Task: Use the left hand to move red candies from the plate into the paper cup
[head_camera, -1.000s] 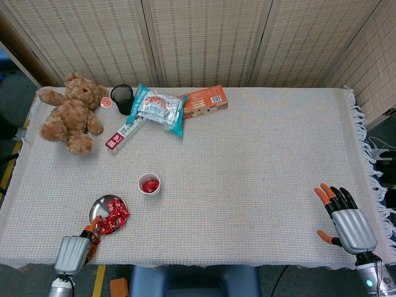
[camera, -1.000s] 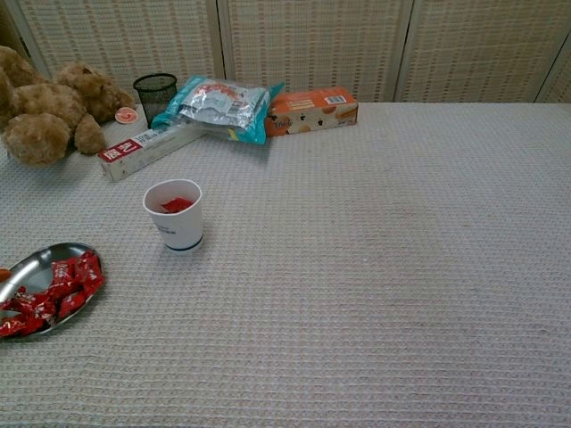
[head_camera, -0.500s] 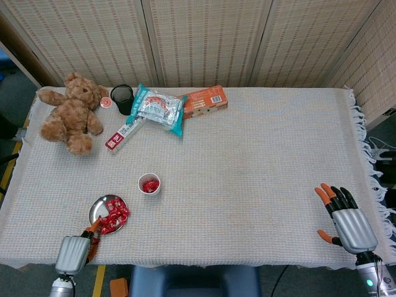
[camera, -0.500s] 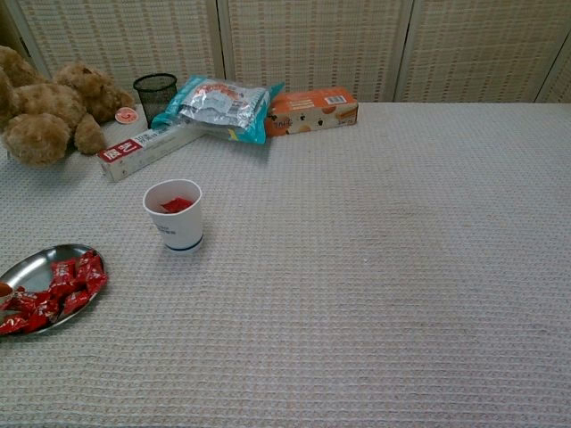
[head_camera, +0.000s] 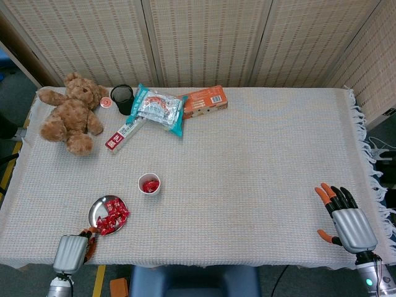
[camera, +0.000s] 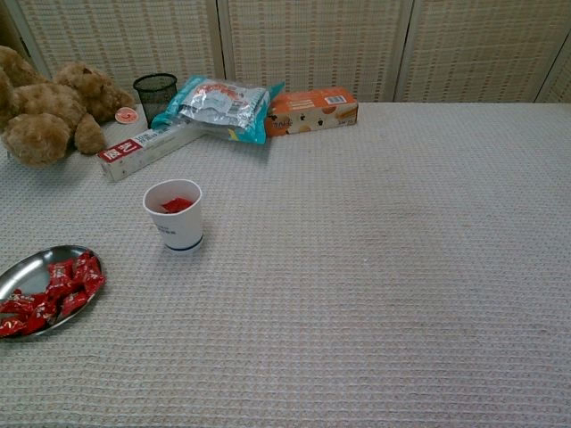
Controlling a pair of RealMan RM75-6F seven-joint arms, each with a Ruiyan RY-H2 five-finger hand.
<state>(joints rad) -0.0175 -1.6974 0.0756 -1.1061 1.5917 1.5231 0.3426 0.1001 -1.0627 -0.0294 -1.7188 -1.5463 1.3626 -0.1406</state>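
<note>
The left hand (head_camera: 70, 253) is held low at the desk (head_camera: 260, 154) edge beside the plate (head_camera: 97, 209); whether its fingers are closed on a candy cannot be told. Red candies (head_camera: 112, 216) are piled there. The paper cup (head_camera: 149, 184) is placed near, nothing between. The right hand (head_camera: 348, 223) is kept far away, fingers spread

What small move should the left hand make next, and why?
Probably, if a red candy is already pinched, lift it and carry it toward the paper cup; if not, close on one first. The left hand sits at the table's near edge, just short of the plate; whether its fingers are closed on a red candy cannot be told, as they are mostly hidden. The paper cup already holds some red candy, and many remain on the plate.
</note>
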